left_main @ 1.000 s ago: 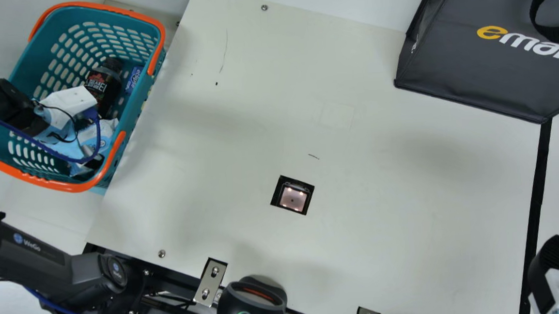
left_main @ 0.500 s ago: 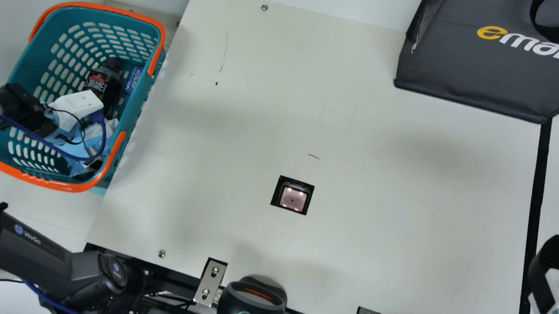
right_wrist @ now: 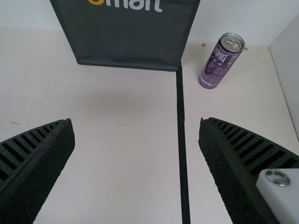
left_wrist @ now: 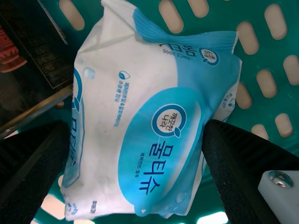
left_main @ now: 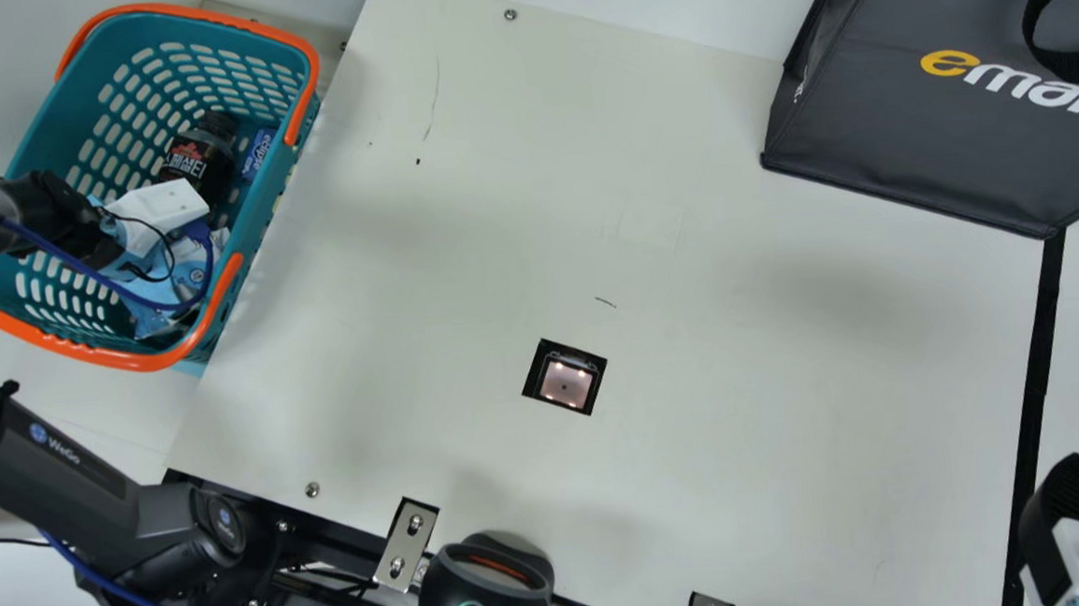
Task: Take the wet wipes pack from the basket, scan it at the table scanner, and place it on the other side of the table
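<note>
My left gripper (left_main: 159,214) is inside the teal basket (left_main: 154,362) in the main view, its fingertips hidden there. Beside and under it lies the blue and white wet wipes pack (left_main: 189,274). Seen from the left wrist, the gripper (left_wrist: 136,126) stands open, one finger at either side of the wipes pack (left_wrist: 159,121), whose printed face is toward the camera. The scanner window (left_main: 565,381) is set in the table, lit. My right gripper (left_main: 1077,514) is at the table's right; in its wrist view the gripper (right_wrist: 136,123) is open and holds nothing.
A dark bottle (left_main: 198,160) and a small blue pack (left_main: 258,154) lie in the basket with the wipes. The grey bag (left_main: 914,149) stands at the back right, near black tape (left_main: 1036,385). A purple can (right_wrist: 221,60) stands past the tape.
My left gripper has shifted a little right and down over the basket in the main view. The right gripper, basket and bag have kept their places.
</note>
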### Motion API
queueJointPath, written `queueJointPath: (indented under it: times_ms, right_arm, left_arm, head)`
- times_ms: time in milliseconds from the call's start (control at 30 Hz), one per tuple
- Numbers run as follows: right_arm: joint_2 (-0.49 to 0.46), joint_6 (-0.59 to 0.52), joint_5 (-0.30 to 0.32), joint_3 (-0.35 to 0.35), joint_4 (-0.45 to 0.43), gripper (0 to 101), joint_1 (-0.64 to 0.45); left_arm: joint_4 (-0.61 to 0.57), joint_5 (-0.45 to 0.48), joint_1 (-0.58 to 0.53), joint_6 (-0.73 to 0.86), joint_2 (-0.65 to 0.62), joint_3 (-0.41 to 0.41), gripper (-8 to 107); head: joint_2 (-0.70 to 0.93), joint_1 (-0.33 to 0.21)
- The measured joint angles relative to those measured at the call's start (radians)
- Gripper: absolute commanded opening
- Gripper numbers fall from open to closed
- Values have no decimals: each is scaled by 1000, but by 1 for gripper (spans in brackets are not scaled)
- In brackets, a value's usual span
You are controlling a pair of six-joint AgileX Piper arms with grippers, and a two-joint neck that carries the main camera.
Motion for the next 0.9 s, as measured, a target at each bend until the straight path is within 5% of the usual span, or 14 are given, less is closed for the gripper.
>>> queueJointPath:
  times_ms: [467,900]
  right_arm:
    - [0,0,0,0,0,95,0]
    - [0,0,0,0,0,95,0]
  left_arm:
    - [-36,-28,0,26,-2,10,-8]
    - [-49,50,25,-1,-62,17,-8]
  head:
    - [2,0]
    - [0,0]
